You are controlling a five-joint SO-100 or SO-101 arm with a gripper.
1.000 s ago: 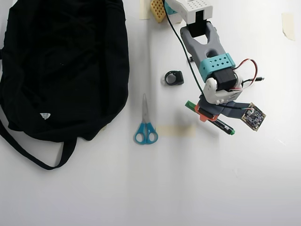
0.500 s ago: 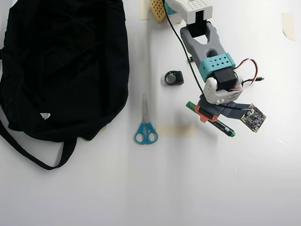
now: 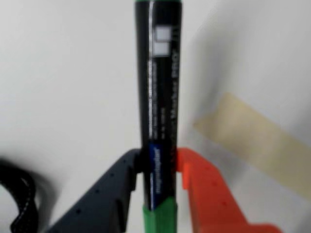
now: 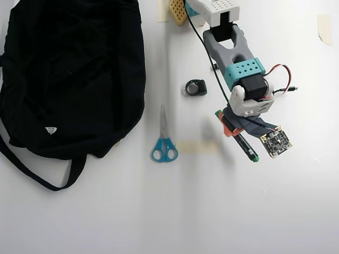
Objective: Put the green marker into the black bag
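The green marker (image 3: 158, 97), a smooth black barrel with white print and green ends, sits clamped in the tool (image 3: 159, 167) between a dark finger and an orange one. In the overhead view the tool (image 4: 229, 126) is over the bare white counter (image 4: 212, 211). The soft black bag (image 4: 69, 74) lies well off to its left. Blue-handled scissors (image 4: 163, 138) lie between them, with open counter around.

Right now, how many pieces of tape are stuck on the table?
3 show in the overhead view: one strip right of the scissors, one at the top beside the black bag, one top right. The arm may hide others.
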